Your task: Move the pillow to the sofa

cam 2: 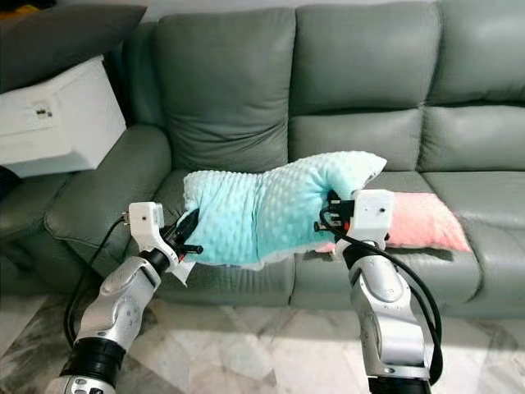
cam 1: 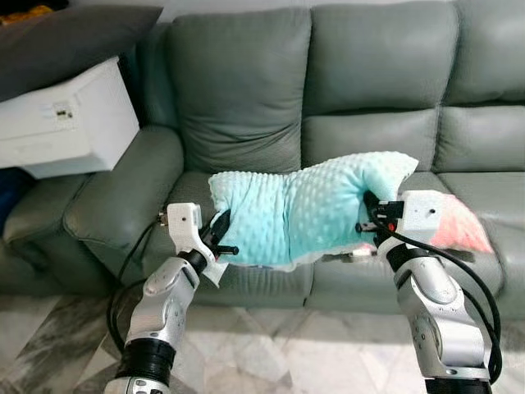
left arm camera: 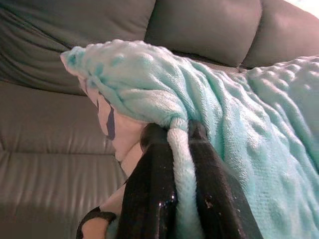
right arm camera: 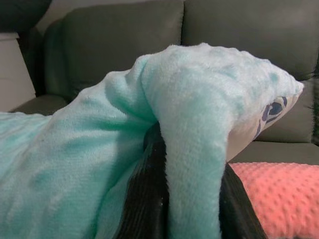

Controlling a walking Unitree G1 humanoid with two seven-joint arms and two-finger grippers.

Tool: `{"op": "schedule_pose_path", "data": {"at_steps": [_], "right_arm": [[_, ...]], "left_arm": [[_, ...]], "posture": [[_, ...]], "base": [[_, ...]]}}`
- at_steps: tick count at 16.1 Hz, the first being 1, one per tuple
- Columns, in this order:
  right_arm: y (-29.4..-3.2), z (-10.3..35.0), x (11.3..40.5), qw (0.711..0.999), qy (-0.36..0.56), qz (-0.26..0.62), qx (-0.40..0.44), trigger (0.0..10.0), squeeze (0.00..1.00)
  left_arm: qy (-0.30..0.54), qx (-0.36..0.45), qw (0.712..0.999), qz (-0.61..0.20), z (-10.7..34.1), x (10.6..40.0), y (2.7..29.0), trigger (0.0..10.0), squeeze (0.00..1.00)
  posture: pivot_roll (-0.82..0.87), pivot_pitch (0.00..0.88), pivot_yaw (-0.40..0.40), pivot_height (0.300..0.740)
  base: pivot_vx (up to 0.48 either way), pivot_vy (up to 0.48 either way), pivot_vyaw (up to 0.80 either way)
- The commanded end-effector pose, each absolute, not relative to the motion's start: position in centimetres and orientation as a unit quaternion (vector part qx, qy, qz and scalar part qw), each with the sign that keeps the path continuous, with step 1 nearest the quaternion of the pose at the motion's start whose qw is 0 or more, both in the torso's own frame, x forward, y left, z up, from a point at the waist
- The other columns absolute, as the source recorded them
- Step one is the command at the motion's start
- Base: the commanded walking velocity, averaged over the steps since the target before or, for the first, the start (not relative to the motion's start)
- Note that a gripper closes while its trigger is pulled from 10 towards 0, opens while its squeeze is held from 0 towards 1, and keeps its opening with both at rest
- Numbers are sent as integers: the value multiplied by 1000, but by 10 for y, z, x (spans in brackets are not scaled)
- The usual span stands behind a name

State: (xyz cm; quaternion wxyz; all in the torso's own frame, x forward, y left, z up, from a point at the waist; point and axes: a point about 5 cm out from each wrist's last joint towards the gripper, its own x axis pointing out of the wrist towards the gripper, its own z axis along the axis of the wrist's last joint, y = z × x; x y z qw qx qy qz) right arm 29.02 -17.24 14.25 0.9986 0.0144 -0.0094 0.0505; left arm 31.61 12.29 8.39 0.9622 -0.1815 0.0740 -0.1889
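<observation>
Both end effectors, left [cam 1: 223,236] and right [cam 1: 367,215], pinch the teal pillow [cam 1: 303,213] over the sofa's [cam 1: 246,107] front edge; lowering and release remain.

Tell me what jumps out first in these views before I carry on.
The mint-green pillow stands out, held up in front of the grey sofa between both arms, with the left tool pinching one end and the right tool pinching the other. A pink pillow already lies on the seat behind the right arm, and a white box sits on the sofa's left armrest.
</observation>
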Motion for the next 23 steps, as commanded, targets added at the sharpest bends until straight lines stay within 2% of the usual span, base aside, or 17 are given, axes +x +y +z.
{"op": "schedule_pose_path", "data": {"at_steps": [1,11,15,23], "right_arm": [[-167,149,291,998,-24,61,16,10000,0],[-166,148,290,998,-21,64,16,10000,0],[-166,147,290,998,-19,64,17,10000,0],[-166,148,290,998,-21,60,19,10000,0]], "left_arm": [[64,-180,962,-193,89,316,124,10000,0],[82,-169,964,-188,84,315,124,10000,0],[90,-155,965,-191,84,317,124,10000,0],[82,-136,966,-202,85,317,125,10000,0]], "posture": [[-214,0,65,740],[-214,0,65,740],[-214,0,66,740],[-214,0,71,740]], "base": [[458,0,0],[438,0,0],[0,0,0],[0,480,0]]}}
